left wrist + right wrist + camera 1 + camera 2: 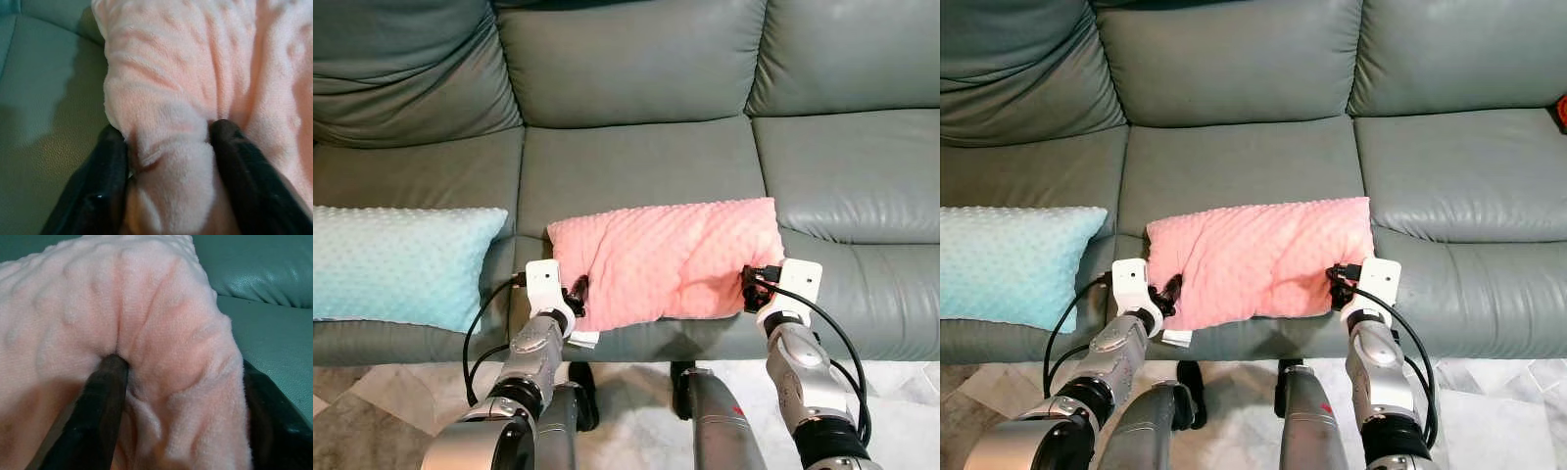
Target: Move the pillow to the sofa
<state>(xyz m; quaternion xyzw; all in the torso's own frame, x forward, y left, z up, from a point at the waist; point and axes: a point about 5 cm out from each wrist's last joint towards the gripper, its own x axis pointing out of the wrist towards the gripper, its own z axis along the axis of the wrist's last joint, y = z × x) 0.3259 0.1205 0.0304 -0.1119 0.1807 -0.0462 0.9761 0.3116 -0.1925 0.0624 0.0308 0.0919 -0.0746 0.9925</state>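
Note:
A pink dotted pillow (668, 261) lies across the front edge of the middle seat of the grey-green leather sofa (636, 166). My left gripper (576, 291) is shut on the pillow's left end; its black fingers (102, 186) pinch a fold of pink fabric (171, 166). At the pillow's right end my right gripper (749, 287) is shut on the fabric too, with one finger (100, 411) pressed into a crease and the pillow (161, 357) bulging between the two. A white label hangs under the pillow's left corner.
A light blue dotted pillow (396, 262) rests on the left seat, near its front edge. The sofa's right seat (852, 176) is bare but for a red and black thing at its back right corner. Pale marble floor (636, 382) runs under the sofa's front edge, by my legs.

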